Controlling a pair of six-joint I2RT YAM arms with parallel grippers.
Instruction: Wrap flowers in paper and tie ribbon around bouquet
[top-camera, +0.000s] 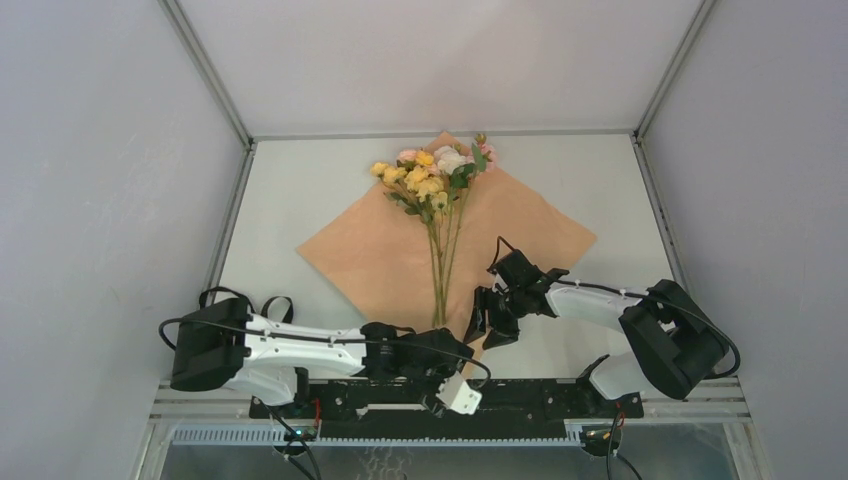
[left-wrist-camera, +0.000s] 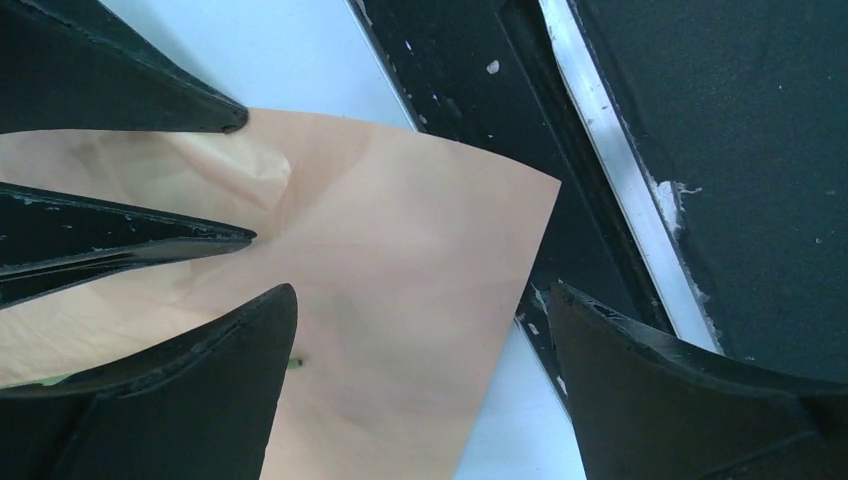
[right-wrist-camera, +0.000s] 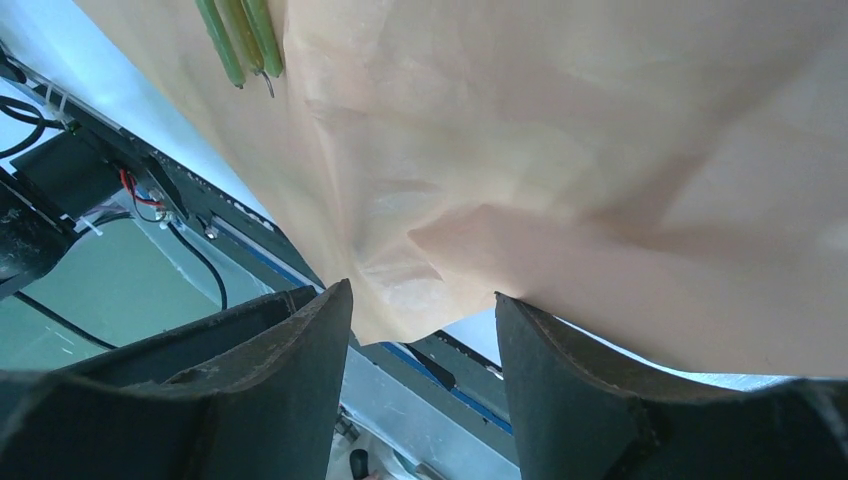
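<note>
1. The paper (top-camera: 365, 255) lies peach side up as a diamond on the tabletop (top-camera: 590, 175), with its near corner by the arm bases.
2. The flowers (top-camera: 437, 180) lie on the paper, blooms at the far corner. The stems (right-wrist-camera: 240, 40) run down the middle toward the near corner.
3. The left tool (left-wrist-camera: 422, 295) is wide and holds nothing. The paper's near corner lies under the gap between its fingers, with the tip over the black rail (left-wrist-camera: 470, 100).
4. The right tool (right-wrist-camera: 422, 292) has its jaws apart with nothing clamped. The crumpled paper edge is just ahead of its fingertips, and the stem ends are off to one side.
5. Both tools are close together, just right of the stem ends.
</note>
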